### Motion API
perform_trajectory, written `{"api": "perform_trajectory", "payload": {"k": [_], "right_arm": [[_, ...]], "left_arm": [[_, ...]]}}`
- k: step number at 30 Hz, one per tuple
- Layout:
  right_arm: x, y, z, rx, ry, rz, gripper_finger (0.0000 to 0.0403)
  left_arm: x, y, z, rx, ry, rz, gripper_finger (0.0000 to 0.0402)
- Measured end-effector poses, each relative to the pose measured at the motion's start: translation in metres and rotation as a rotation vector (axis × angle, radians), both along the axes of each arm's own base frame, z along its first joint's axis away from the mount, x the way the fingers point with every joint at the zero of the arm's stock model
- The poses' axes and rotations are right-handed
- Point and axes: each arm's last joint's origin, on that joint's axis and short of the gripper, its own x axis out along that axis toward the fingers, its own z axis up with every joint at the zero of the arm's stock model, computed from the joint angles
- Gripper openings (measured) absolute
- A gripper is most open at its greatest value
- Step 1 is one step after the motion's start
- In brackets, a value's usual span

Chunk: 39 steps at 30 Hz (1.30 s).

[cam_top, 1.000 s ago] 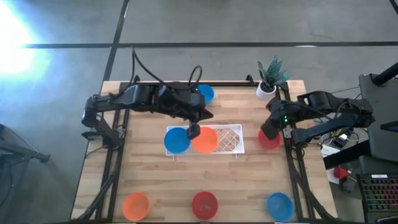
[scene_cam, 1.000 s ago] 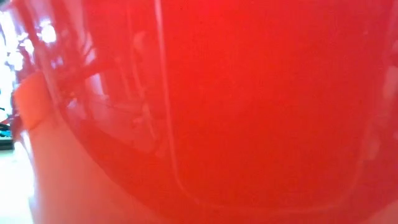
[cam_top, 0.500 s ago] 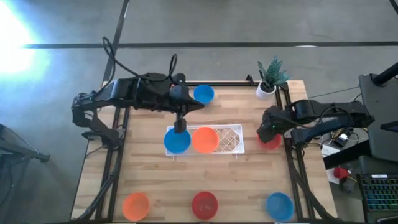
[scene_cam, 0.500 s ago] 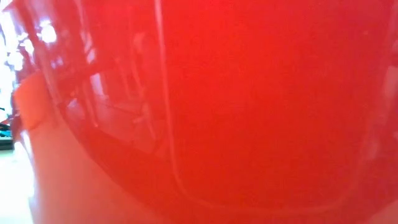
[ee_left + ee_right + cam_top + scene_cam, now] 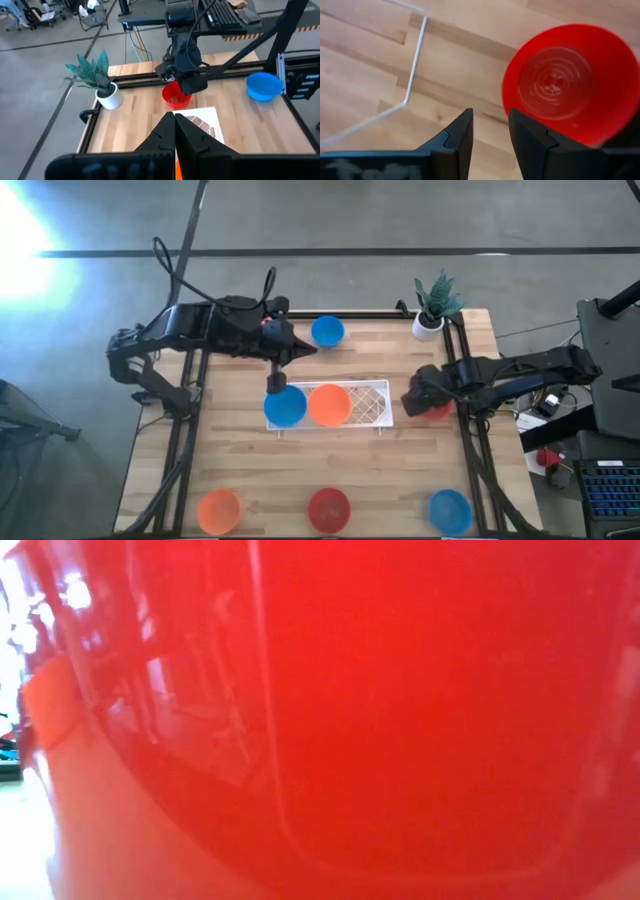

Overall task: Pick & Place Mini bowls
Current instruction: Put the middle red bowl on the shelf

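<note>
- Hovering high up behind the blue bowl [image 5: 285, 407] at the tray's left end: left gripper [image 5: 276, 382], fingers pressed together, holding nothing.
- White tray [image 5: 372, 405], mid-worktop, also carries an orange bowl [image 5: 329, 404] beside the blue one.
- Second blue bowl [image 5: 327, 331] near the back edge.
- Front edge: orange bowl [image 5: 219, 509], red bowl [image 5: 329, 507], blue bowl [image 5: 449, 510].
- Right gripper [image 5: 489, 134], fingers narrowly parted, at the rim of a red bowl [image 5: 571, 83] near the right edge; nothing gripped.
</note>
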Motion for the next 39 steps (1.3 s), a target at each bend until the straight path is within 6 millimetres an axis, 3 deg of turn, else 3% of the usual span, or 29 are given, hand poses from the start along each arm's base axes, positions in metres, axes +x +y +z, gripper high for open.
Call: {"api": "perform_trajectory", "payload": {"k": [11,20,26,39], "right_arm": [[-0.007,-0.001,-0.036,0.014,0.035,-0.095,0.0118],[-0.002,0.000,-0.051,0.034,-0.052,-0.130,0.0118],[-0.009,-0.001,-0.066,0.037,-0.018,-0.168,0.0118],[-0.004,0.000,-0.057,0.021,-0.044,-0.080,0.0100]], "left_arm": [[-0.006,0.000,-0.003,0.087,0.055,-0.039,0.0002],[-0.008,0.000,-0.006,0.105,0.098,-0.049,0.0002],[-0.009,0.000,-0.006,0.102,0.105,-0.048,0.0002],[-0.007,0.000,-0.004,0.064,0.074,-0.029,0.0002]]}}
